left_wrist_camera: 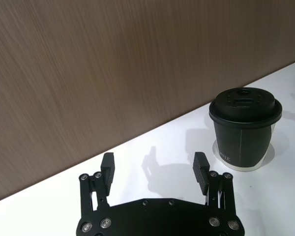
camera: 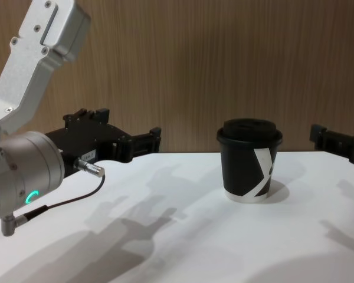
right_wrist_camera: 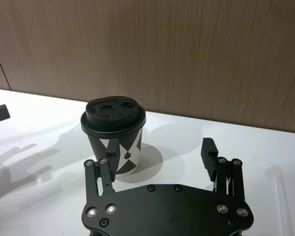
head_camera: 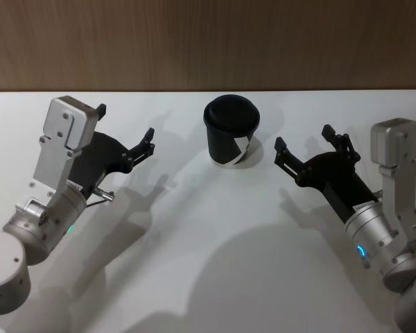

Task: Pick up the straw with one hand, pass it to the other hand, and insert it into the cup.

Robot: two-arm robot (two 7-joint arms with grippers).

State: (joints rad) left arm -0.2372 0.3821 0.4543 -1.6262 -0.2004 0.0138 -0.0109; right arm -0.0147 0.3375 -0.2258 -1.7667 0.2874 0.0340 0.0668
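Finding: the task stands at its first step, with no pick-up yet made. The left claw (head_camera: 125, 125) hangs above the white surface (head_camera: 194, 263) to the left of the cup (head_camera: 231, 135), jaws spread apart and holding nothing. The right claw (head_camera: 304, 139) hangs to the cup's right, its jaws likewise apart and empty. Both point in toward the cup, each well apart from it. The cup stands upright near the back edge of the surface, close to the wood-grain wall, with its black domed lid seated. Where the straw lies cannot be told. In my judgement the next move calls for finding the straw, then lowering one claw with its jaws astride it for a narrow pinch low to the surface. The handover and the alignment with the small lid openings would follow. Markings: white crossing bands on the cup wall. The left wrist view shows a short line of small white lettering near the cup's base (left_wrist_camera: 225, 158), too small to read with confidence. No brand can be confirmed.
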